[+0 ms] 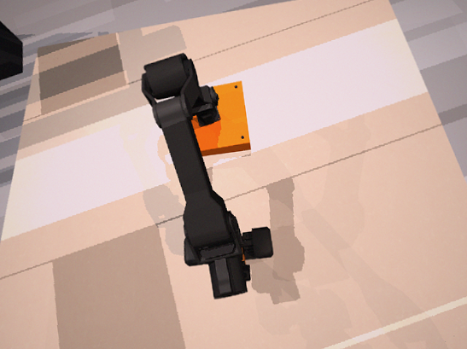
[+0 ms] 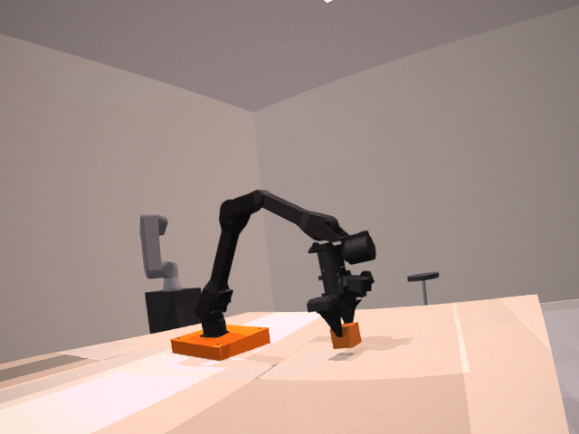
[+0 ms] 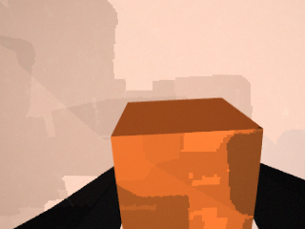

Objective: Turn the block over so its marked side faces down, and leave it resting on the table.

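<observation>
i have the gripper (image 2: 340, 321) clamped on the orange block (image 2: 346, 334), fingers pressed against its two sides. in the exterior view the block hangs slightly tilted just above the table (image 2: 421, 373), well apart from the orange base plate (image 2: 219, 343).

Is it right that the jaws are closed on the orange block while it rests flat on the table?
Not quite. The jaws are closed on the orange block, but the exterior view shows it tilted and raised above its shadow on the table.
</observation>
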Controlling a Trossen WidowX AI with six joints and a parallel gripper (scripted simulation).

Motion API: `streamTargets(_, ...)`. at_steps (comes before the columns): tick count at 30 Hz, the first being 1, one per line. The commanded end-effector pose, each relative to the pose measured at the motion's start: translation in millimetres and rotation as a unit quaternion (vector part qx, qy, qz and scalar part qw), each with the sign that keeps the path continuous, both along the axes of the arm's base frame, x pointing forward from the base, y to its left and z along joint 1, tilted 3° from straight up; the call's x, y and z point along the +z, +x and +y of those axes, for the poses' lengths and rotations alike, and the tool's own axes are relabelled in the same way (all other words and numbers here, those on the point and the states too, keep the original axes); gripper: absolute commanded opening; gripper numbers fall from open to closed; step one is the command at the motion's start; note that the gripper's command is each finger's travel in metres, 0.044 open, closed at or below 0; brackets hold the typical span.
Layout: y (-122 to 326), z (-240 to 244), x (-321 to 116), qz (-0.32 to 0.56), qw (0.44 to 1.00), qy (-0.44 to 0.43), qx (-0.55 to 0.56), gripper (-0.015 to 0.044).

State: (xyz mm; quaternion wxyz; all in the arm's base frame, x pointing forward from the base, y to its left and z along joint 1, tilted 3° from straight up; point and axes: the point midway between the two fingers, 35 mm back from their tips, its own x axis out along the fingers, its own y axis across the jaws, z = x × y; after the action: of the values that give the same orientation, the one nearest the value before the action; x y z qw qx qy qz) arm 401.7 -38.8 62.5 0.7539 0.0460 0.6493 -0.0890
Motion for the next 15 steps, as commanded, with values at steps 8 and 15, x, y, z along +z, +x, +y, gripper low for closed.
streamTargets(8, 1.6, -0.6, -0.7, -0.075, 0.997, -0.017, 0.007, 0.0000)
streamTargets(15, 0.4, -0.4, -1.7, -0.122, 0.992, -0.027, 0.009, 0.0000)
